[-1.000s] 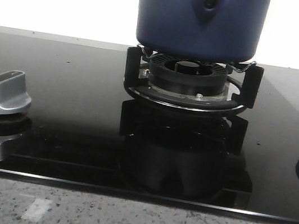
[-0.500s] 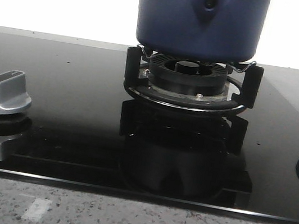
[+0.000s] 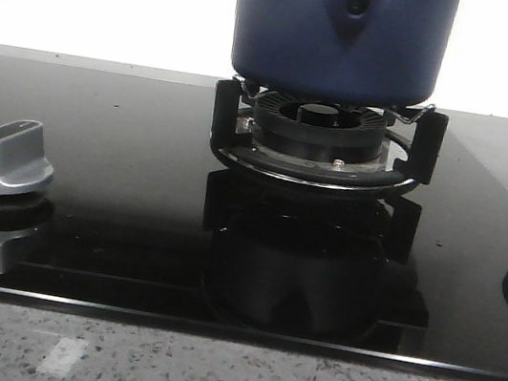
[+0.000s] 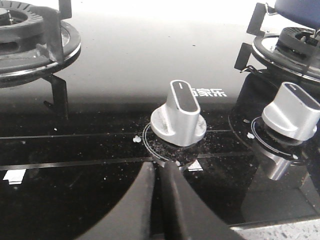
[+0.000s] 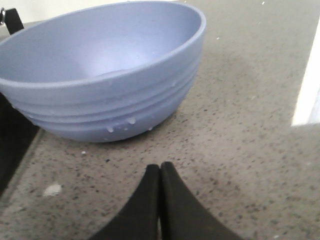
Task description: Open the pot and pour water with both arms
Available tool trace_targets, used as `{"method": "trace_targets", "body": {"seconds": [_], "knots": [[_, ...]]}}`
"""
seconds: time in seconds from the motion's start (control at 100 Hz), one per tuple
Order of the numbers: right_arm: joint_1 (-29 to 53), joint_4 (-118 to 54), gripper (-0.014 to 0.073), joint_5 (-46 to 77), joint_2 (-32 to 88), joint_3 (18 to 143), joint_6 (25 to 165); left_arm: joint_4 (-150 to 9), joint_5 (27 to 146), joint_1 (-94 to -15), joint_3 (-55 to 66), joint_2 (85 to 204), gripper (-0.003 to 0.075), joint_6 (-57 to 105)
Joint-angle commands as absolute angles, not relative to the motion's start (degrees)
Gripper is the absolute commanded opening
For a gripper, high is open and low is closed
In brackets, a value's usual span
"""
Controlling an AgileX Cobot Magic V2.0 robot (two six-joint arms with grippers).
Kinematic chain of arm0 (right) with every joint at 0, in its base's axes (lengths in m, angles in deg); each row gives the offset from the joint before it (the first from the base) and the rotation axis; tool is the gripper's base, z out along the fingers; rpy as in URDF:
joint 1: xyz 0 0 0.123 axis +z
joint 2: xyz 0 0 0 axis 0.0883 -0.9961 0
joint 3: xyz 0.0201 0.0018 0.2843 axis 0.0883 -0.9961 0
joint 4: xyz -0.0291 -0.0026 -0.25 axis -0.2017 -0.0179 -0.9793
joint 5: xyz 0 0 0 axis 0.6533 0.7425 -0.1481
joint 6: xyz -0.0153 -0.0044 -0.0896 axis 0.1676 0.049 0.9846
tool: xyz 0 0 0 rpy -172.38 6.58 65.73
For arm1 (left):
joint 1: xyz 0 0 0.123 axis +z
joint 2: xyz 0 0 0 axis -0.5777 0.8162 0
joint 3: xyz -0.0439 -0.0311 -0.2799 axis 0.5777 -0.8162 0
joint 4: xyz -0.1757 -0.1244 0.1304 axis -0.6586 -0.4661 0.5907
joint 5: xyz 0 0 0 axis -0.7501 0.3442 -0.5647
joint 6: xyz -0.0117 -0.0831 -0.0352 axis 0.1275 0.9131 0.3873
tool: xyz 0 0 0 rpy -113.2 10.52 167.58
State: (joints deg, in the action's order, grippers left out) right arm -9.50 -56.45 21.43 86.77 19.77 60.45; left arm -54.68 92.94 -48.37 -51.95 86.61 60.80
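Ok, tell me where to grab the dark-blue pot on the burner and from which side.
Probably at the teardrop-shaped bracket on the pot, which faces the front camera; the matte sides are smooth and too wide for a gripper. Come in level from the front, above the burner grate. The pot's top is cut off, so any lid knob cannot be judged.

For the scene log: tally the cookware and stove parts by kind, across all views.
Pot: 1
Bowl: 1
Burners: 2, one under the pot, one bare
Control knobs: 2
Total: 6
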Motion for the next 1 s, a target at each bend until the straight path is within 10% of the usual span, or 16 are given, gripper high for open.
{"method": "trace_targets", "body": {"seconds": [0.0,0.99], "knots": [[-9.9,-61.6,-0.0074,17.2,87.9,18.3,60.7,-54.7,90.7,-48.3,-53.7,85.7,-0.002,61.4],[-9.9,-54.6,-0.0074,1.8,87.9,18.3,60.0,-67.3,82.8,-48.3,-53.7,85.7,-0.002,61.4]]}}
